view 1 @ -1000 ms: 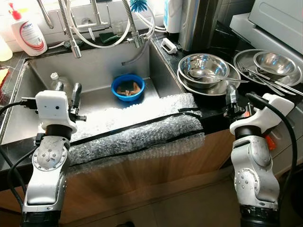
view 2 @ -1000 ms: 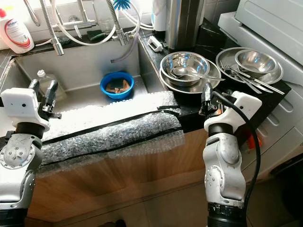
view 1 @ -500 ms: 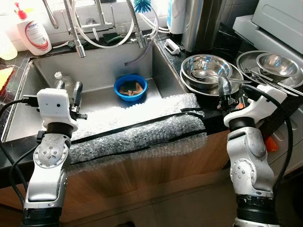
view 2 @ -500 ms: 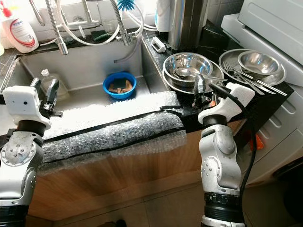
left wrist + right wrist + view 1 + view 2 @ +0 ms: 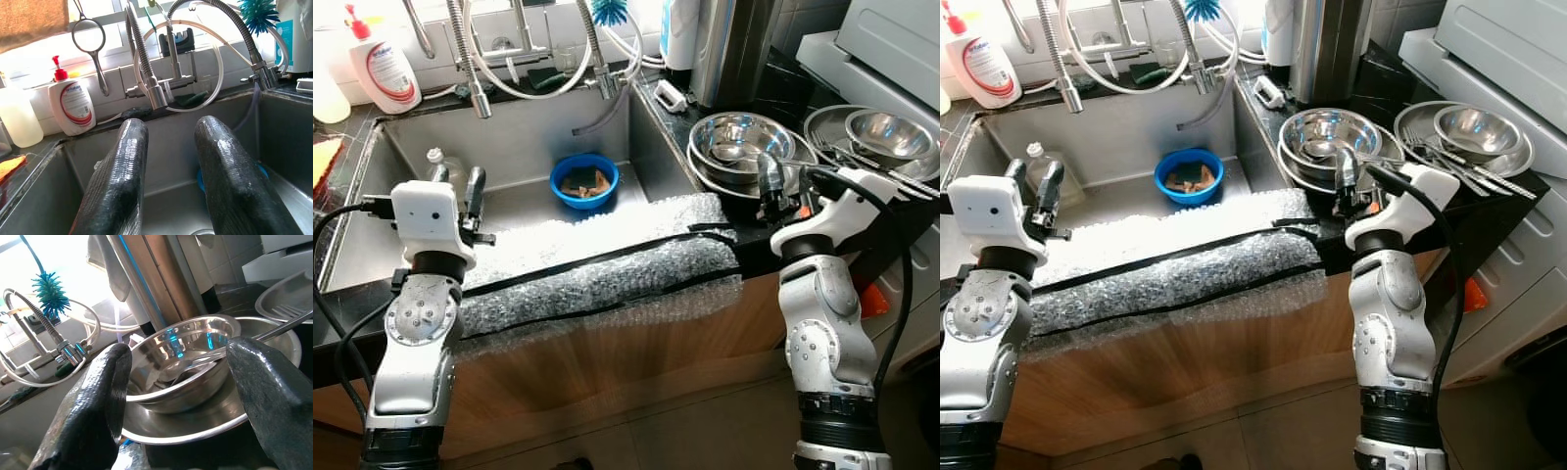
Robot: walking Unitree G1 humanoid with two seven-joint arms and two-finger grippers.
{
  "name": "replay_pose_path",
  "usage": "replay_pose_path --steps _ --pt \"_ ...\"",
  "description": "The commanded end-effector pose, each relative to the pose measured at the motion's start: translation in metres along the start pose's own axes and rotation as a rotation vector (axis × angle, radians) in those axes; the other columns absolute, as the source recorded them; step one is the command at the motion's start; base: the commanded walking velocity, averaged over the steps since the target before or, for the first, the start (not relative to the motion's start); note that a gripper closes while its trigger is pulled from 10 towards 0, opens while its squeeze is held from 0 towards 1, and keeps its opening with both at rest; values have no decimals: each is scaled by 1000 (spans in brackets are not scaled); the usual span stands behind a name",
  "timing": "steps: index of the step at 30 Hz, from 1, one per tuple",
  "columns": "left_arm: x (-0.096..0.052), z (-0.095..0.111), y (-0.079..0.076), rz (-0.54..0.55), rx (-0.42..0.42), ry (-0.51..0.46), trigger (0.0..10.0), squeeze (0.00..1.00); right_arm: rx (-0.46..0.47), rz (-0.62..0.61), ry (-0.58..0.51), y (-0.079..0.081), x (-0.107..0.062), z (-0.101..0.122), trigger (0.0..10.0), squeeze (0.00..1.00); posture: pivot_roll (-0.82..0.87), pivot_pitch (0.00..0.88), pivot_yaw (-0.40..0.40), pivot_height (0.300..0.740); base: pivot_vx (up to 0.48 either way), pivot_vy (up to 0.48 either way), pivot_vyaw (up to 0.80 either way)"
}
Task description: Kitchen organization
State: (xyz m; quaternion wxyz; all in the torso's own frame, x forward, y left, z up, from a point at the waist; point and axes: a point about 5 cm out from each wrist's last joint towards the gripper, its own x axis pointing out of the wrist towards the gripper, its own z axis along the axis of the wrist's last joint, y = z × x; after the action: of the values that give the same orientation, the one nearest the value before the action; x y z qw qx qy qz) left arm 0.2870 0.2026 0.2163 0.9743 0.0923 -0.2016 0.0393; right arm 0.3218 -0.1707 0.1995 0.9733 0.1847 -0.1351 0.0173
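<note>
A stack of steel bowls point(image 5: 736, 140) with a spoon in the top one stands on the dark counter just right of the sink point(image 5: 514, 132). My right gripper point(image 5: 771, 186) hovers at the counter's front edge, right before that stack. Its fingers point(image 5: 98, 396) are open and wide apart, and the bowls point(image 5: 190, 362) show between them. A blue bowl point(image 5: 582, 180) with scraps lies in the sink. My left gripper point(image 5: 457, 179) is open and empty above the sink's left part, pointing at the faucet point(image 5: 151, 83).
Bubble wrap point(image 5: 597, 264) pads the sink's front edge. A plastic bottle point(image 5: 435, 162) lies in the sink. A second steel plate with a bowl and forks point(image 5: 881, 132) sits far right. A soap bottle point(image 5: 386, 64) and hoses stand behind the sink. A tall steel canister point(image 5: 739, 44) rises behind the bowls.
My right arm has swung left along the counter edge, closer to the stacked steel bowls. The left arm has kept its place.
</note>
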Motion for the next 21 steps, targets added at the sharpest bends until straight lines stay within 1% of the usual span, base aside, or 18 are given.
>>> replay_pose_path --steps 1,9,15,21 --pt "1 -1 0 6 19 9 10000 0 4 5 14 2 0 -4 10000 0 -58 109 52 740 0 0 0" --pt "1 -1 -1 1 16 10 10000 0 5 -23 30 0 -1 -7 10000 0 -58 109 52 740 0 0 0" --pt "1 -1 -1 -2 15 11 10000 0 2 -72 47 -5 -1 -10 10000 0 -56 110 52 740 0 0 0" --pt "1 -1 -2 -4 13 12 10000 0 11 -80 35 -5 -1 -9 10000 0 -56 110 52 740 0 0 0"
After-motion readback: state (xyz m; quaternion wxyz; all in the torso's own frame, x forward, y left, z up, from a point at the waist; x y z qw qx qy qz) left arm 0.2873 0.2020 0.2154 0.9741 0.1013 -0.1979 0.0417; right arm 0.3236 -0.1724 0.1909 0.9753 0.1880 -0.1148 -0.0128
